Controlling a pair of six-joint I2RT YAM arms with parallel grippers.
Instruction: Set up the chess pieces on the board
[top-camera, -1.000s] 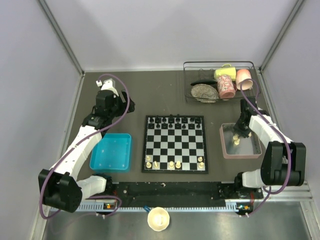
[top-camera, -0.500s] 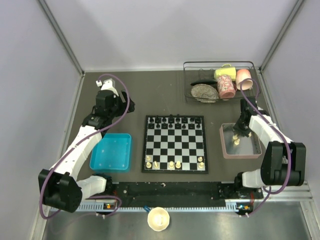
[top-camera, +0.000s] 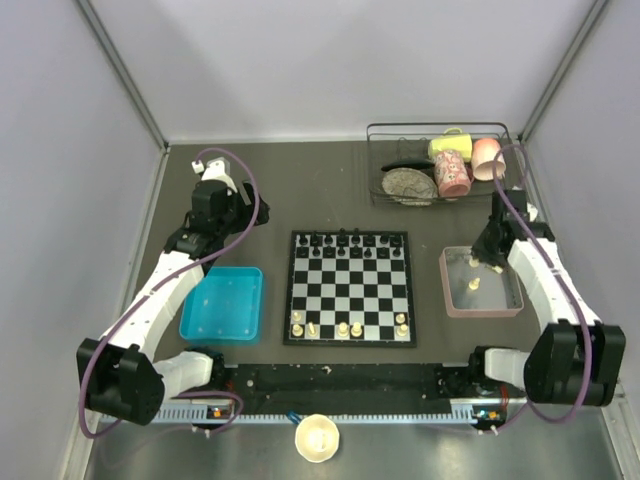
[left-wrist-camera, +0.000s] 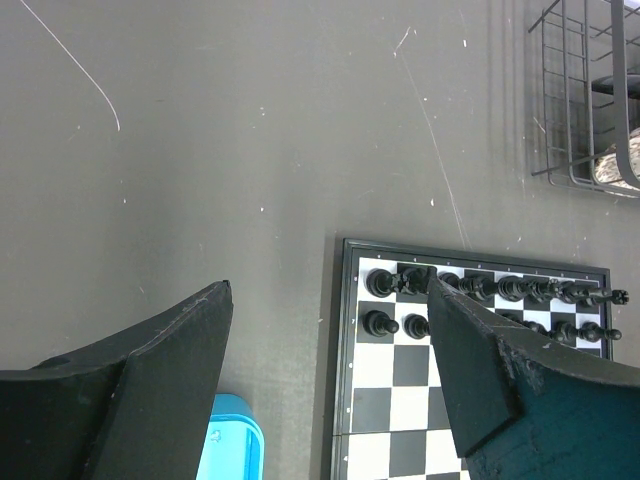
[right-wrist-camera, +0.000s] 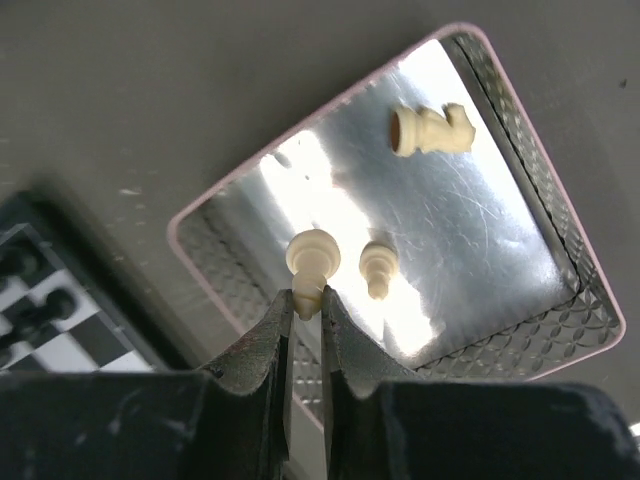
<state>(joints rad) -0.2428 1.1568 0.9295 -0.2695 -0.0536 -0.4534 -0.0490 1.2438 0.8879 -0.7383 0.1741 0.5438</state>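
Cream pawn (right-wrist-camera: 312, 262): pinched at its narrow end between the closed fingers of the right gripper (right-wrist-camera: 306, 300), above the pink-rimmed tray (right-wrist-camera: 560, 210).
Pink-rimmed tray: rectangular, shiny metal floor, ribbed walls. It holds a cream knight (right-wrist-camera: 430, 130) lying on its side and a second small cream piece (right-wrist-camera: 377, 268).
Board (top-camera: 350, 285): flat, chequered, dark border, left of that tray. Cream pieces (top-camera: 343, 328) stand scattered on its near rows and black pieces (top-camera: 348, 242) line the far rows.
Left gripper (left-wrist-camera: 328, 282): jaws spread wide, nothing between them, over the bare table (left-wrist-camera: 200, 150) by the board's far-left corner.
Blue plastic tray (top-camera: 222, 303): left of the board.
Wire rack (top-camera: 420, 125): far right, holding mugs (top-camera: 452, 172) and a plate (top-camera: 408, 184).
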